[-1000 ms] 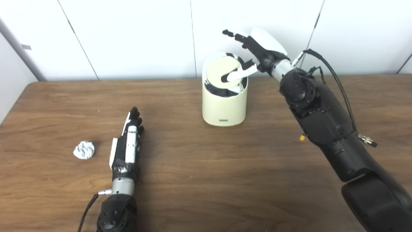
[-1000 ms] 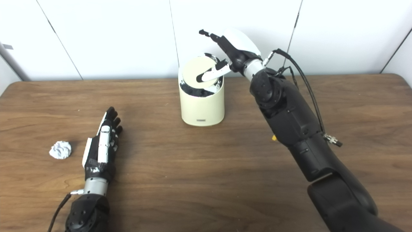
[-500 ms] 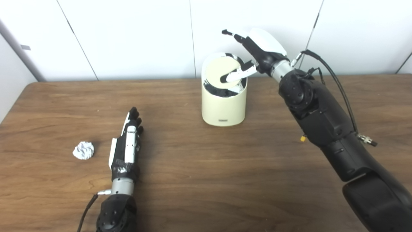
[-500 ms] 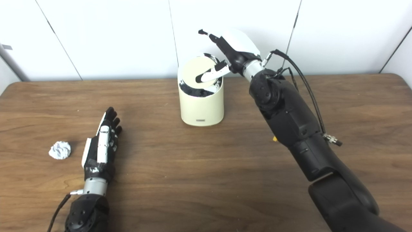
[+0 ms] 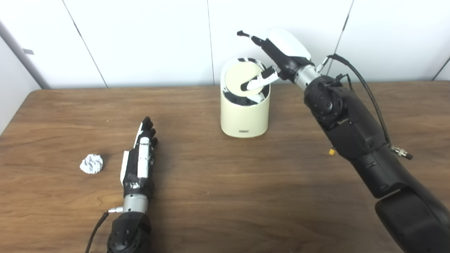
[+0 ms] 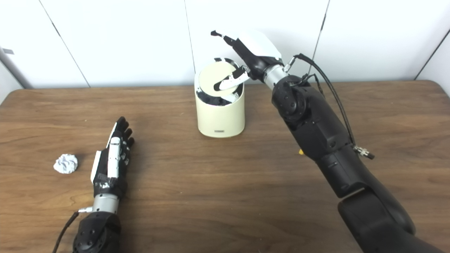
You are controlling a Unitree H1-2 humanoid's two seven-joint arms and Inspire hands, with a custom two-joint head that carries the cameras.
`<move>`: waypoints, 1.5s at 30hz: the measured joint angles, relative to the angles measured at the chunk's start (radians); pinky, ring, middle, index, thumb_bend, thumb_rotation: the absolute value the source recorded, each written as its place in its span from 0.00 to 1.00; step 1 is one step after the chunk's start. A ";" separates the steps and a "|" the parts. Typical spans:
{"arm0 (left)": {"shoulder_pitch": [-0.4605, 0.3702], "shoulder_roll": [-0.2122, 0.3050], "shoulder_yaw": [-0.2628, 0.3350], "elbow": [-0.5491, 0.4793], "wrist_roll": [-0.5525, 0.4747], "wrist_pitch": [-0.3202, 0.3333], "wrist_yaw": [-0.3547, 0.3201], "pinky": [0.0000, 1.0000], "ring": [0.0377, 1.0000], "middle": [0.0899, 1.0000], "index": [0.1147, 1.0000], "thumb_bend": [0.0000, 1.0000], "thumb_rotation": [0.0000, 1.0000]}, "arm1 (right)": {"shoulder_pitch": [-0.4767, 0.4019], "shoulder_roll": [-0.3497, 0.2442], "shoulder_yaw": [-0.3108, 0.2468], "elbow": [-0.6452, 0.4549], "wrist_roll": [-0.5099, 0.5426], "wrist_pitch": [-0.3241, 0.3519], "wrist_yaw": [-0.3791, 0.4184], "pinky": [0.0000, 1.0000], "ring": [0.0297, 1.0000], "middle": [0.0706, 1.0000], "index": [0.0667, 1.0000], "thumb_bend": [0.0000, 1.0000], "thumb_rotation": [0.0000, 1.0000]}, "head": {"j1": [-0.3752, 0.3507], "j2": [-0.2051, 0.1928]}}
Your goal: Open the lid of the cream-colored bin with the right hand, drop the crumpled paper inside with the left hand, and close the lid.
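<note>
Step 1, opening: right hand (image 5: pixel 277 58), fingers spread, gripping nothing, thumb pressing lid (image 5: pixel 242 75) of bin (image 5: pixel 245 112), still shut. Left hand (image 5: pixel 140 158) flat, empty; paper (image 5: pixel 91 163) just outboard. Next: tip lid fully, hold.

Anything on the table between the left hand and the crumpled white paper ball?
Nothing visible. The crumpled white paper ball lies on bare wooden table just to the outer side of the left hand, which rests flat with fingers extended, apart from the ball.
</note>
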 measured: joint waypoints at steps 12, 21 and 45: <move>0.001 -0.002 -0.002 0.000 0.000 0.000 0.000 1.00 1.00 1.00 1.00 0.35 0.94 | -0.001 -0.002 0.010 0.007 -0.006 -0.019 -0.013 0.93 0.94 0.92 0.89 0.75 0.11 | 0.002 -0.003; 0.001 -0.003 -0.002 -0.006 0.000 0.000 0.000 1.00 1.00 1.00 1.00 0.36 0.94 | -0.007 -0.004 0.017 0.010 -0.009 -0.019 -0.013 0.92 0.93 0.92 0.90 0.74 0.11 | 0.003 -0.003; 0.000 -0.002 -0.017 -0.006 0.001 0.002 0.012 1.00 1.00 1.00 1.00 0.38 0.76 | 0.023 0.057 -0.173 -0.030 0.187 0.103 0.024 0.84 0.92 0.93 0.87 0.54 0.64 | 0.011 -0.006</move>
